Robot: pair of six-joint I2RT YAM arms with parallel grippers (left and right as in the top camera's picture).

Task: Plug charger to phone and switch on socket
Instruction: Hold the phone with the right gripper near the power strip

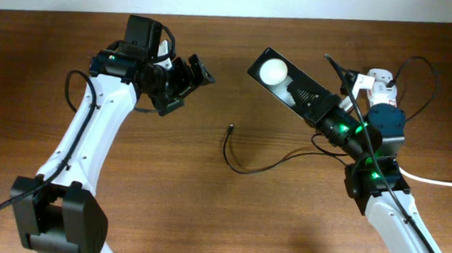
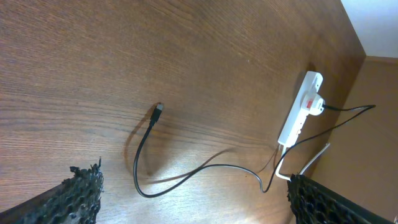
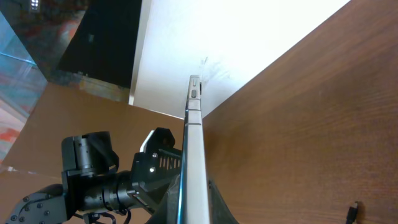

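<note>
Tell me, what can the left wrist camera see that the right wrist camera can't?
Only the left wrist view shows the white power strip and the long loop of the black cable. Only the right wrist view shows the phone, seen edge-on, plus the left arm. Both show the brown table and the cable's little plug tip, though it is tiny in the right wrist view's corner.
</note>
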